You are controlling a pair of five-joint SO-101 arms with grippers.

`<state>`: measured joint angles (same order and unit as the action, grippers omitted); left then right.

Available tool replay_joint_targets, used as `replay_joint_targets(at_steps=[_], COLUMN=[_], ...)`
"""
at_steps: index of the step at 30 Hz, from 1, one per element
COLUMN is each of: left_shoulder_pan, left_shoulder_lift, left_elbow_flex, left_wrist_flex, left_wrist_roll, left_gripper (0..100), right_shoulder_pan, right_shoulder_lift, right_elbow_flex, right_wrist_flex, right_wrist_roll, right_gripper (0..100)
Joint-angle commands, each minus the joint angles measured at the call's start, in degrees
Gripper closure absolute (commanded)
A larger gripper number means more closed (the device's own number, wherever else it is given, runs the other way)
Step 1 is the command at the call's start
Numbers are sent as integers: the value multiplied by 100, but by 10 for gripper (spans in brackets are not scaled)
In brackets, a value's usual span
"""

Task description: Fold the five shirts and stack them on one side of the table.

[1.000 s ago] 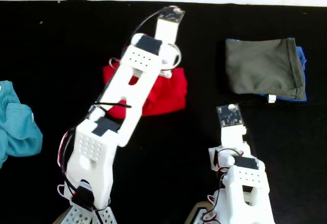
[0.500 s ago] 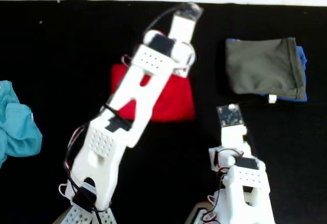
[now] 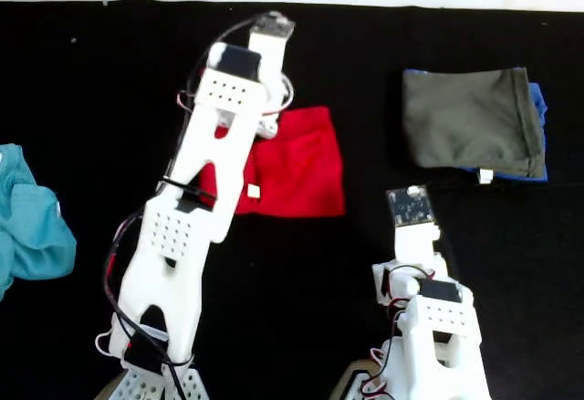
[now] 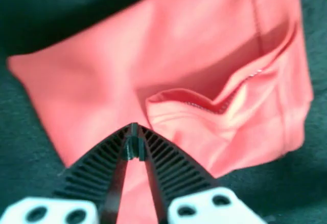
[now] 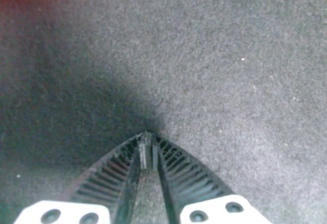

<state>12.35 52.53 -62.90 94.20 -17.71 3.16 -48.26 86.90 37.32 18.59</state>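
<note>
Red shirt (image 3: pixel 297 176) mid-table, folded roughly square, one loose flap rumpled on top. Left gripper (image 4: pixel 134 150) over it, jaws pressed together, no cloth seen between them. Left arm (image 3: pixel 196 199) stretched across the shirt's left part. Right gripper (image 5: pixel 147 155) above bare black table (image 3: pixel 109 99), jaws pressed together, holding nothing. Grey shirt (image 3: pixel 470 117) folded at far right, lying on blue shirt (image 3: pixel 540 103). Teal shirt (image 3: pixel 27 226) crumpled at left edge.

Teal shirt (image 3: pixel 32 226) cut by edge; blue shirt (image 3: pixel 539 103) mostly under grey shirt (image 3: pixel 470 117).
</note>
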Motion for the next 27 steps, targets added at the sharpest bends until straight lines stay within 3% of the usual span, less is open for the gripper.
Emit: replay_joint_targets(at_steps=[1,7,13,20,27], left_shoulder_pan=[224,1138,1763,1710,831], left_shoulder_lift=[171,418,356,-664,-435], left_elbow_flex=[-31,-57,-1015,-954,-954], left_wrist_flex=[53,141,747,747,396], left_wrist_roll=[62,229,782,756,747], left_gripper=[991,991,991,991,991], right_shoulder_pan=[48,48,48,48,48], right_shoulder_lift=[-13,-13,-13,-13,-13], right_elbow_flex=[110,110,110,119,119], right_wrist_flex=[-145,-163,-198,-207,-207], right_wrist_roll=[35,35,35,35,35], right_gripper=[992,992,992,992,992])
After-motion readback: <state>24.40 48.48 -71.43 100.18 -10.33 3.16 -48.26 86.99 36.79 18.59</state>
